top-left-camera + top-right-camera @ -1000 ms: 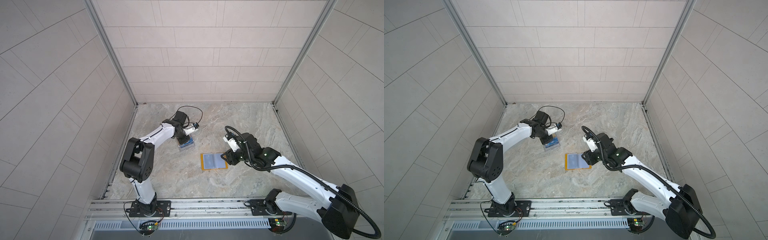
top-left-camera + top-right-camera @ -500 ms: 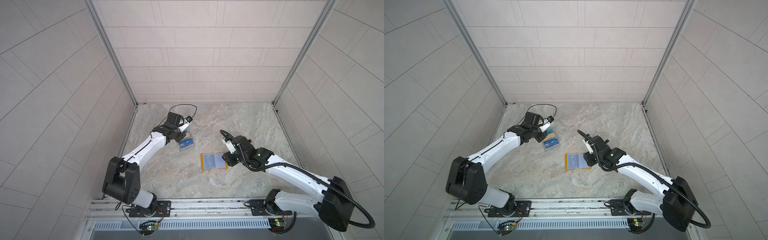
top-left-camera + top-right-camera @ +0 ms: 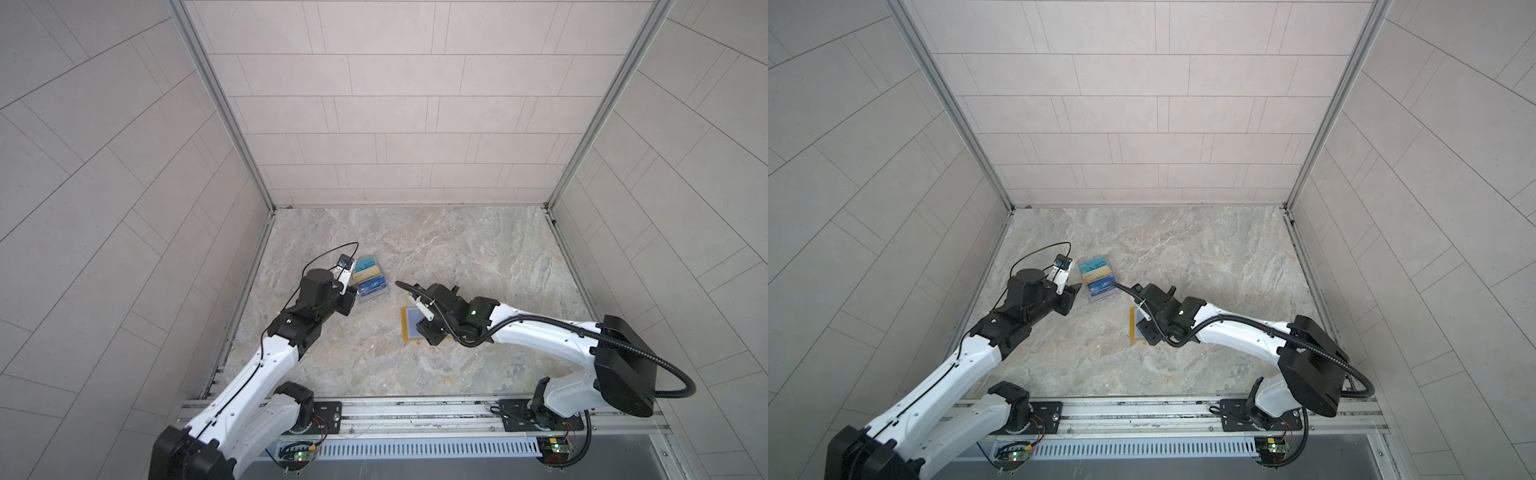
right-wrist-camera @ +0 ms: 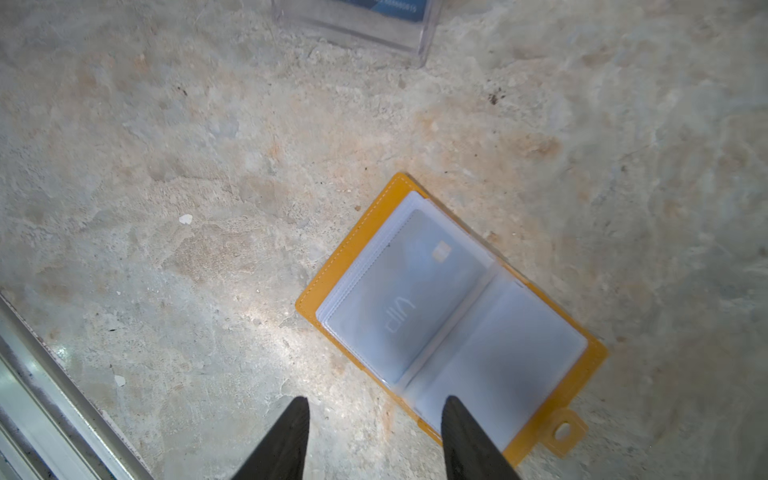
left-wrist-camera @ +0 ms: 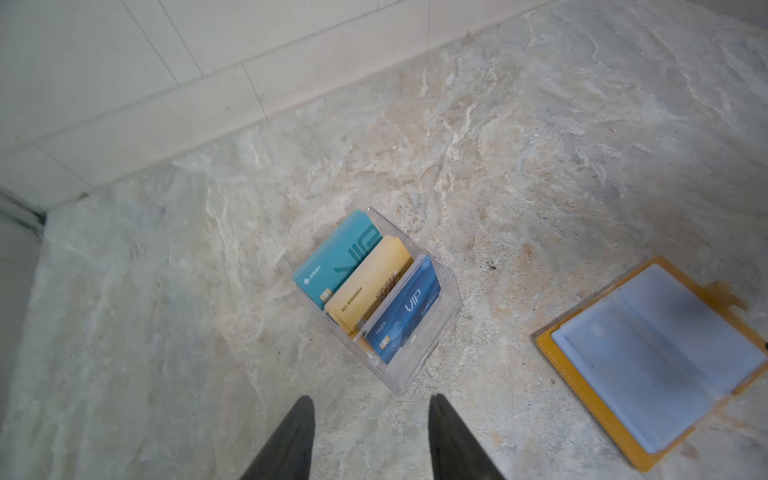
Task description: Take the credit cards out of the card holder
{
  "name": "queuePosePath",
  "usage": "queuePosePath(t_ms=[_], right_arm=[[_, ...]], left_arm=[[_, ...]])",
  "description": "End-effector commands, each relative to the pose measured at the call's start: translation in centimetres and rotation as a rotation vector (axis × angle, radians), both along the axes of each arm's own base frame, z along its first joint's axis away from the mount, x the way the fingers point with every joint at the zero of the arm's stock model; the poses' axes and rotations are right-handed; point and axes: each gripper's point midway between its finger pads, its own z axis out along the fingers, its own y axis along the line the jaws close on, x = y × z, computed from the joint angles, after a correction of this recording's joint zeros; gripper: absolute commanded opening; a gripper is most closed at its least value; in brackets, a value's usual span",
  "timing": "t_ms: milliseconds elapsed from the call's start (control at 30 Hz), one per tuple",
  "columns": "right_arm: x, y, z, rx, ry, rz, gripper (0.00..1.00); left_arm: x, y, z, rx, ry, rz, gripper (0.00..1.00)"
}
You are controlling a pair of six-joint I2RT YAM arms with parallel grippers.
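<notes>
Evidently a pale bluish VIP card [image 4: 407, 291] sits sleeved in the open mustard-yellow leather-look card holder [image 4: 356, 245] (others fill the clear acrylic stand [image 5: 405, 372]). Both jaws stand apart, empty: the right gripper [image 4: 374, 436] above it should slide it out flat while the left gripper [image 5: 370, 436] pins the cover.

White shells and black joints cover the left arm [image 3: 266, 361] and right arm [image 3: 536, 336]. A ribbed black hose [image 3: 561, 324] trails the right arm.

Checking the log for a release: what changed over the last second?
The left gripper spread its fingers, empty, and drew back from the clear acrylic tiered stand. The right gripper moved in above the open mustard-yellow booklet card holder. Stand, its cards and holder stayed put.
</notes>
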Motion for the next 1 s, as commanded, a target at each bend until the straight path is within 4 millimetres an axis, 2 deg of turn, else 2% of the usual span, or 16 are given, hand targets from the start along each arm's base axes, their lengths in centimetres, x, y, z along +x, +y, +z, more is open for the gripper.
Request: queuePosePath(t_ms=[0,233,367,567,967], right_arm=[[0.5,1.0,-0.3,-0.009,-0.016,-0.022,0.54],[0.2,2.0,-2.6,-0.032,-0.017,-0.005,0.53],[0.8,1.9,-3.9,-0.072,-0.025,-0.018,0.53],[1.5,1.9,-5.5,-0.107,-0.037,-0.034,0.53],[2.1,0.7,-6.3,-0.123,-0.08,-0.094,0.49]], left_arm=[[-0.3,0.2,1.3,-0.112,-0.056,0.042,0.65],[-1.3,0.7,1.6,-0.2,-0.098,0.076,0.83],[-1.5,0.8,1.3,-0.222,-0.095,0.086,0.87],[-1.6,0.7,1.1,-0.226,-0.085,0.082,0.9],[-1.4,0.7,0.2,-0.208,-0.059,0.091,0.91]])
